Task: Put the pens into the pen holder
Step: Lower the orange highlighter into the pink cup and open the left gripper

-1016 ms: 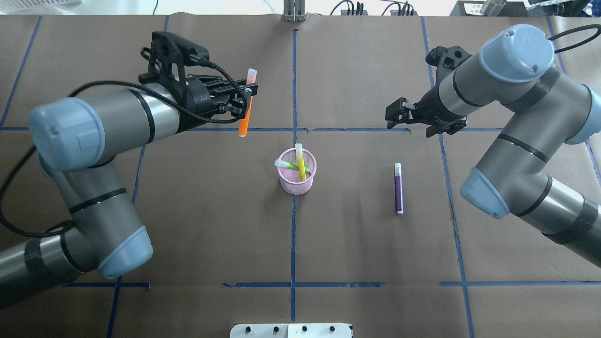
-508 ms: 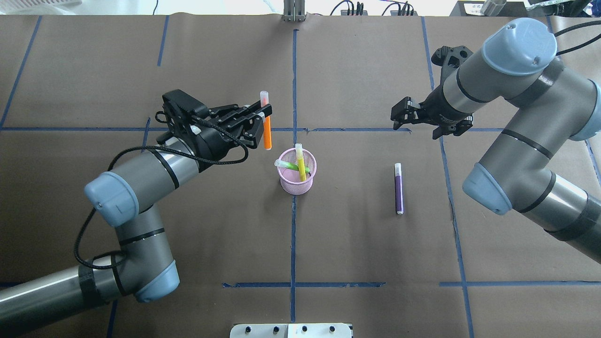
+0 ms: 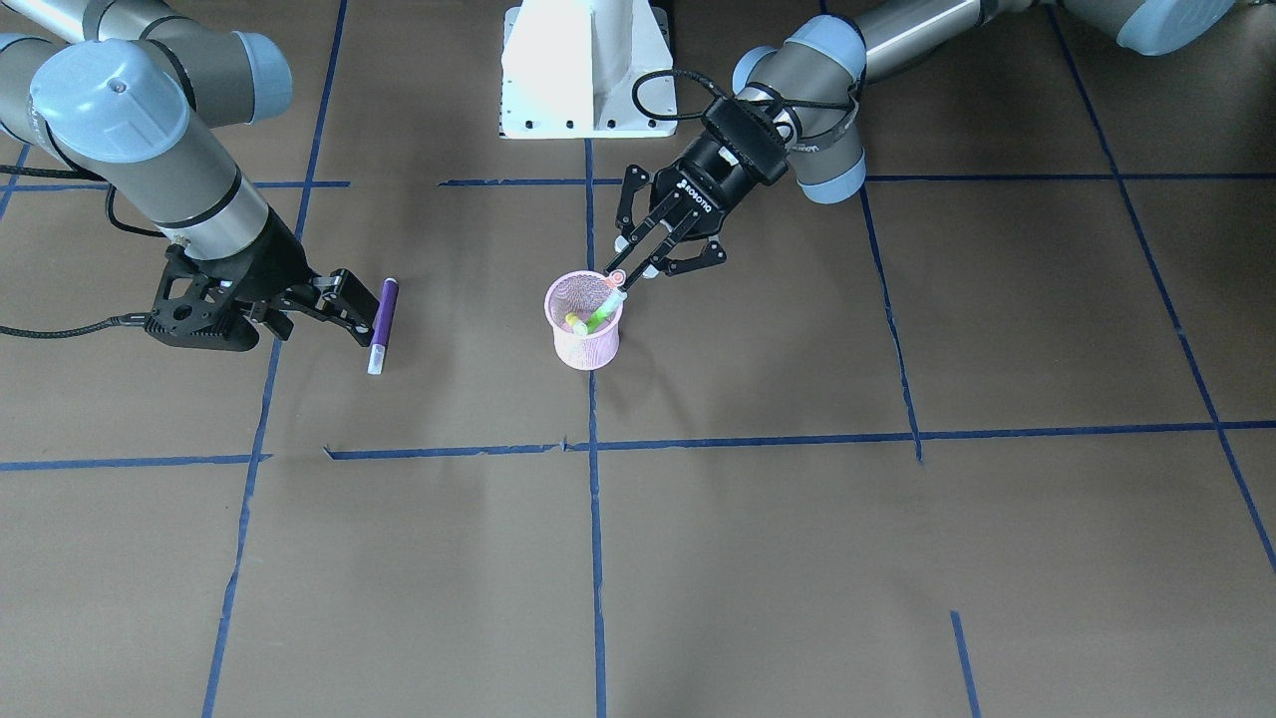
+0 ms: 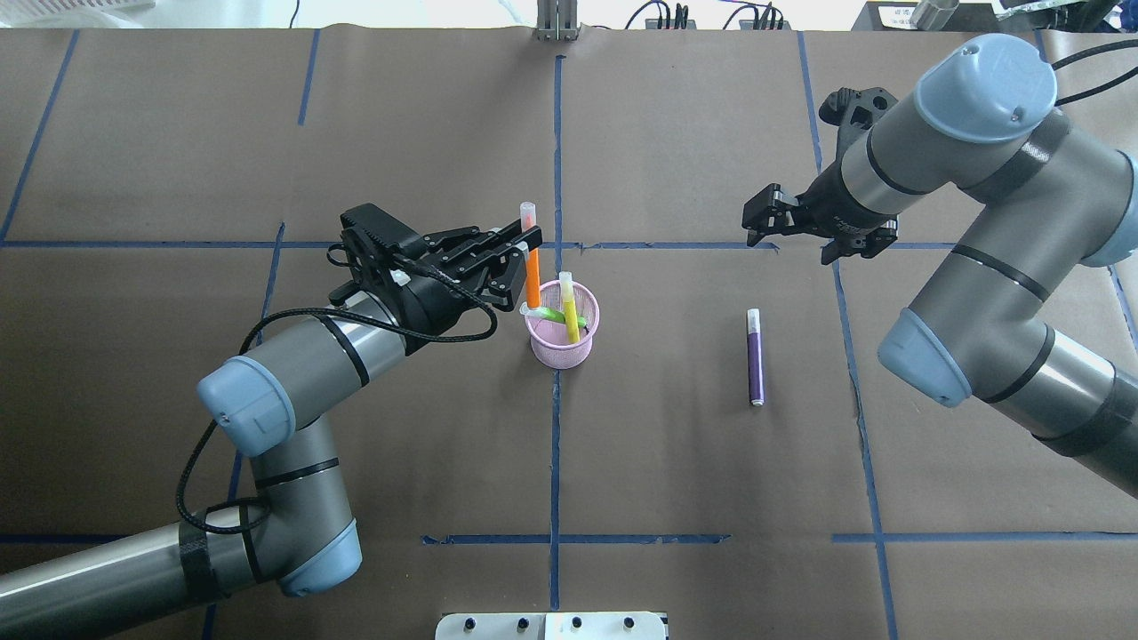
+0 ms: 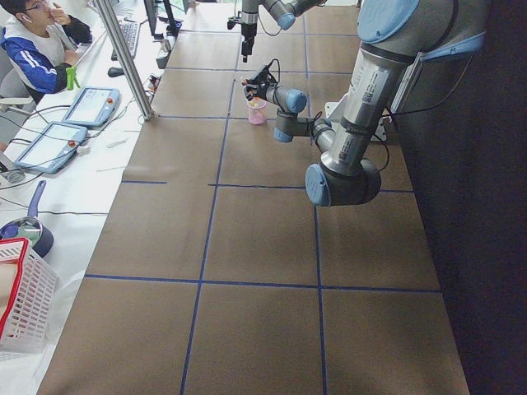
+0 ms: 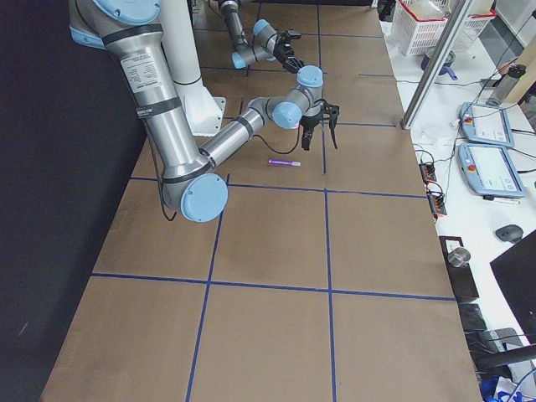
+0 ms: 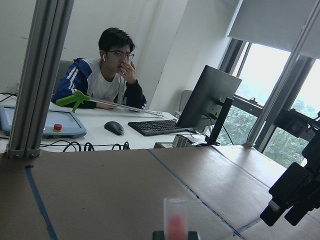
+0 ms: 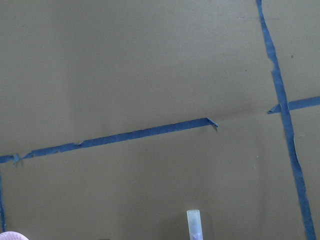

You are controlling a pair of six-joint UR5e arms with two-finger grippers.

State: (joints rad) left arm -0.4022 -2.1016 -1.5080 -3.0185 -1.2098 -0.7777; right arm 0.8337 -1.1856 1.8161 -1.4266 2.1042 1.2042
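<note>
One orange pen (image 4: 532, 283) was found clamped upright in the left gripper (image 4: 524, 264), its lower end at the left rim of the pen holder (image 4: 560, 352). A green pen (image 4: 546, 313) and a yellow pen (image 4: 569, 309) were seen leaning inside. Further right, the purple pen (image 4: 755, 360) was observed flat on the table (image 4: 676, 462), clear of the right gripper (image 4: 789, 242), whose jaws were spread.

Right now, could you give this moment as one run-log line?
left pincer: shut on orange pen, upright over pen holder rim | inside: green pen, yellow pen | purple pen: flat on table | right pincer: open, empty
</note>
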